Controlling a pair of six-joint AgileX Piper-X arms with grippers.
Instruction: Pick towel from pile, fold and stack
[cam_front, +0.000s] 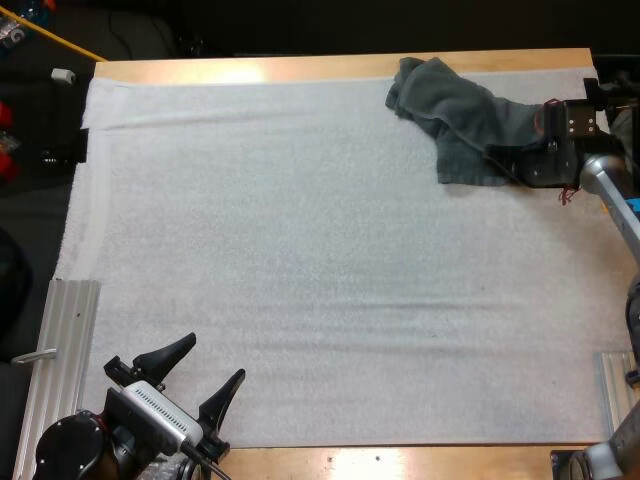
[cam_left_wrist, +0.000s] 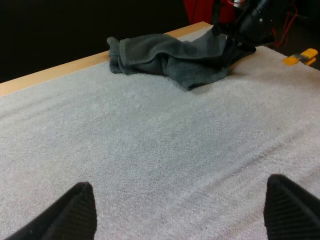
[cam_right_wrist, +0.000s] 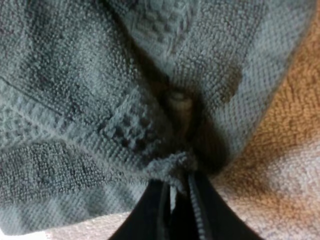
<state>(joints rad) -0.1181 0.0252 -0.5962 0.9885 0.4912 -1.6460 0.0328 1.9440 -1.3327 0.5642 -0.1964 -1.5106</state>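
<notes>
Now, right gripper (cam_front: 503, 157) clamped on crumpled towel (cam_front: 455, 115), far corner of mat (cam_front: 320, 260) — left gripper (cam_front: 215, 358) spread wide, near edge

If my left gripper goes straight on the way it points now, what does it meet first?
Probably the crumpled towel, which the right gripper holds; the open left gripper faces only bare mat before it. Depth is unclear.
</notes>
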